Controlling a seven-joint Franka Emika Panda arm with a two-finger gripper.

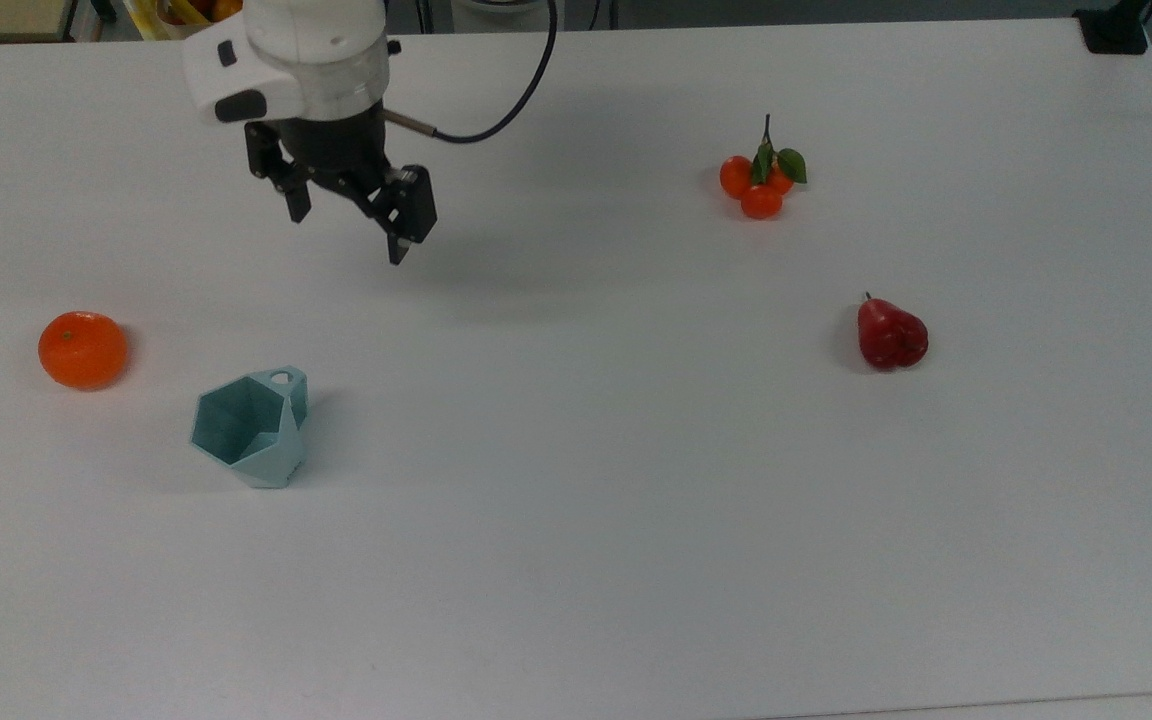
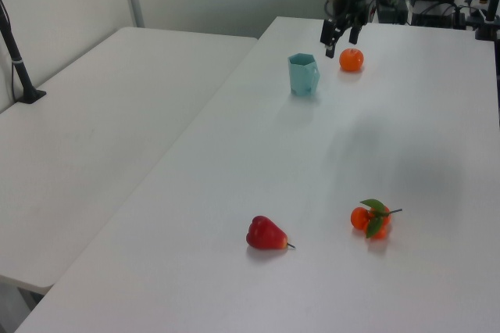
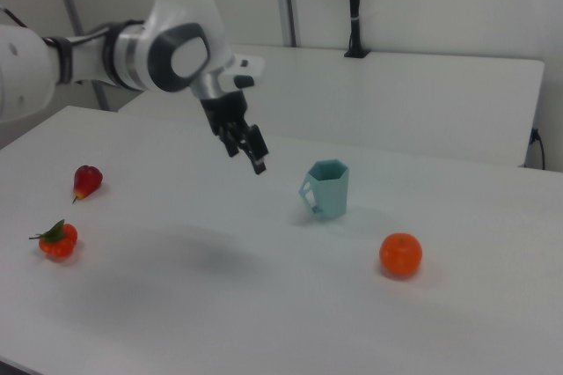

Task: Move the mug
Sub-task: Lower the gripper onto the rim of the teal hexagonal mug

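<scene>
- One mug [image 1: 250,427] is what matters: a pale teal faceted cup standing upright on the white table [image 1: 576,560], mouth up, in the lower-left part of the top view, its small looped handle on the upper edge of the rim there.
- Just off to the top view's upper left of it sits the orange [image 1: 82,349], near but not touching; in the right view the same fruit lies to the right view's lower right of the cup.
- Well above it hangs the gripper [image 1: 348,222], offset toward the top view's upper right, so the mug lies down and a little left of the fingers. The right view puts the gripper to the right view's left of the cup and clearly higher than the rim.
- Its two fingers stand spread apart with nothing between them, empty and ready.
- How high the fingertips are above the tabletop is hard to judge; the shadow on the table suggests a fair gap.
- Judged from this, the coming move is a travel toward the cup and then a descent, with the spread fingers needing to straddle a wall or the rim without nudging the orange.
- Far across the table, the tangerine cluster [image 1: 762,180] and the red pear-shaped fruit [image 1: 891,335] lie well clear of that path.
</scene>
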